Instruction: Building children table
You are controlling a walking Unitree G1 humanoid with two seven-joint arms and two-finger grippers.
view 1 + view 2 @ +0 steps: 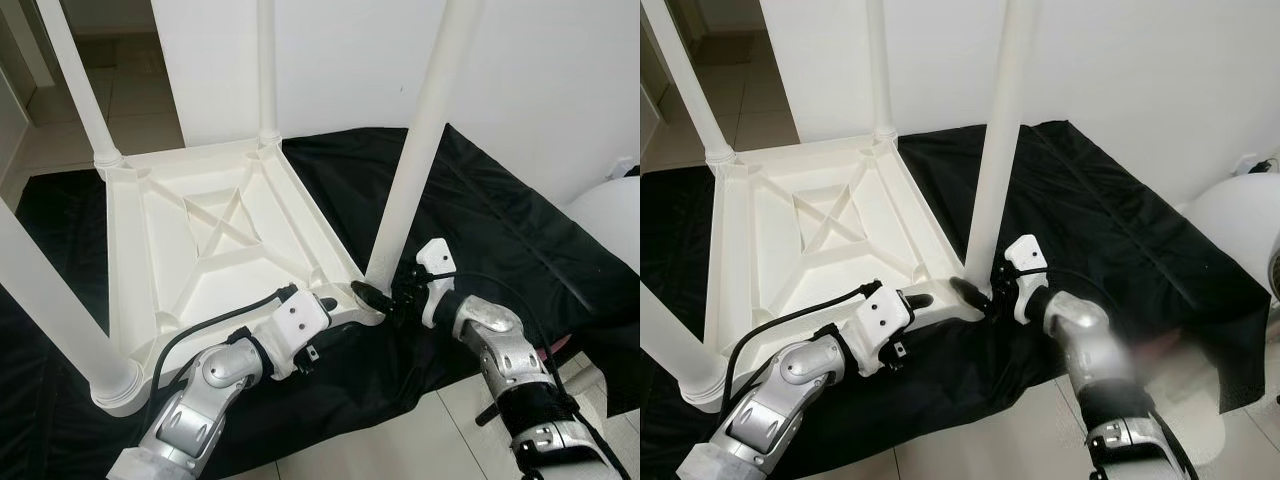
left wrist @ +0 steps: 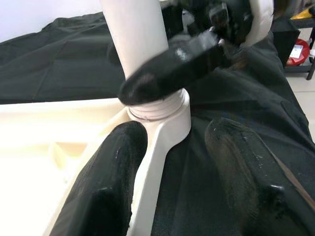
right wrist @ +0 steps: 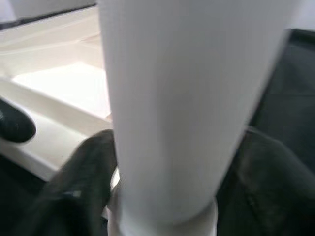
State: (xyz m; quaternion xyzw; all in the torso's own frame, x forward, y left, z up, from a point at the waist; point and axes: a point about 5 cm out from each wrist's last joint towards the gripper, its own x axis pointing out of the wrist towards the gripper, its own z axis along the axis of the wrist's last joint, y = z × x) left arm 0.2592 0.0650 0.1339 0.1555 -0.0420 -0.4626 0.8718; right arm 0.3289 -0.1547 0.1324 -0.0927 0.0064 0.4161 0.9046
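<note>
- A white plastic children table (image 1: 215,235) lies upside down on a black cloth (image 1: 500,230) that is spread over a work table (image 1: 400,440); its four legs point upward.
- Behind the cloth stands a white wall (image 1: 560,80), and at the far right edge there is a round white object (image 1: 610,225) which I cannot name.
- The right pincer (image 3: 162,172) is at the base of the near right leg (image 1: 420,140), just above the socket (image 2: 167,110) at the table corner. Its two black fingers (image 3: 78,187) stand on both sides of the leg, so it holds this leg.
- The right arm (image 1: 520,380) comes from the lower right, bent at the wrist, and a black cable (image 1: 520,290) runs along it.
- The left pincer (image 2: 172,162) is just beside the same corner, on the near edge of the table frame. One finger (image 2: 106,182) lies on the white rim, the other (image 2: 246,172) is over the black cloth, with the rim between them. The fingers are moderately apart; I cannot tell if they press the rim.
- The left arm (image 1: 200,400) reaches from the lower left, nearly level, towards the right pincer.
</note>
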